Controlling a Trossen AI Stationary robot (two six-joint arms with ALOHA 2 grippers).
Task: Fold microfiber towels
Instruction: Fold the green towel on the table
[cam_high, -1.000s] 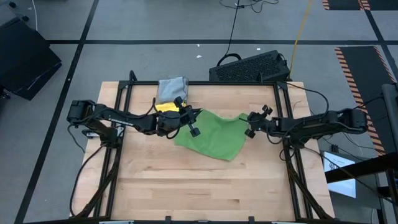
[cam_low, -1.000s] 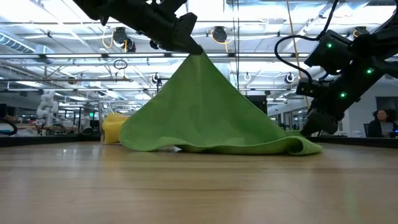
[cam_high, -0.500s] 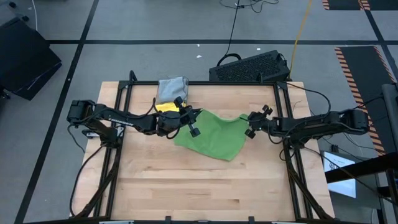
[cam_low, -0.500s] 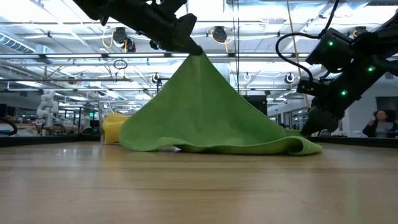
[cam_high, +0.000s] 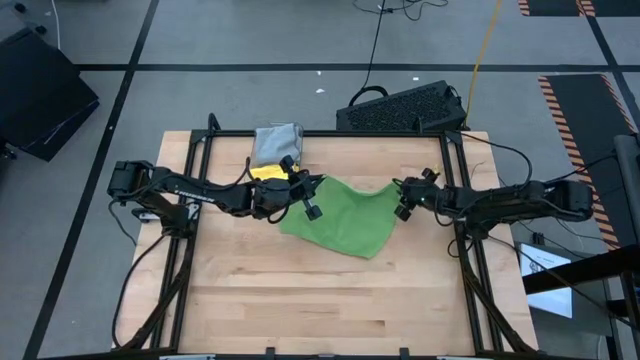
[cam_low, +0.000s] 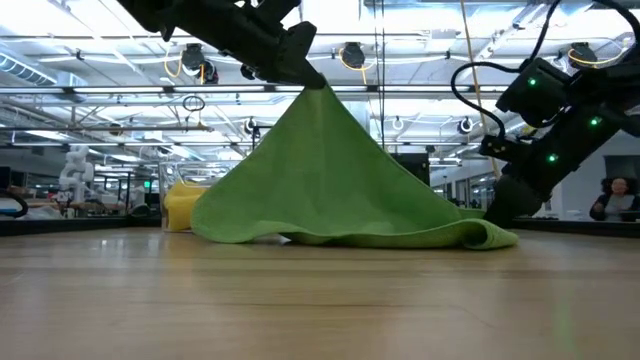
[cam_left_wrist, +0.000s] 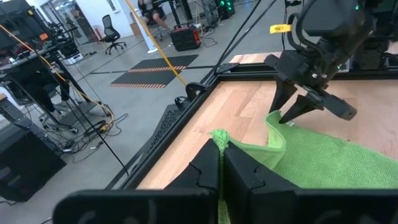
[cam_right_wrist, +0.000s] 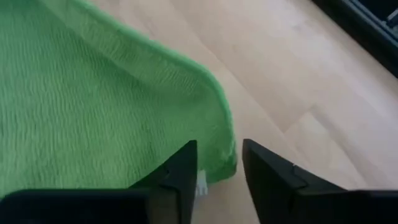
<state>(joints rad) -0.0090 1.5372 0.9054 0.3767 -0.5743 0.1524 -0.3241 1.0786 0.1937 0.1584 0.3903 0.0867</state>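
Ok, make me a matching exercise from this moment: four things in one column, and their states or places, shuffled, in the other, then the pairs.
Things
1. left gripper
2. right gripper
3. green towel
4. grey towel

States or places
A. folded, at the table's far edge
B. open, at the green towel's corner on the table
C. shut on a raised corner of the green towel
D. pulled up into a tent shape, its other edges on the wood

Pairs: 1-C, 2-B, 3-D, 4-A
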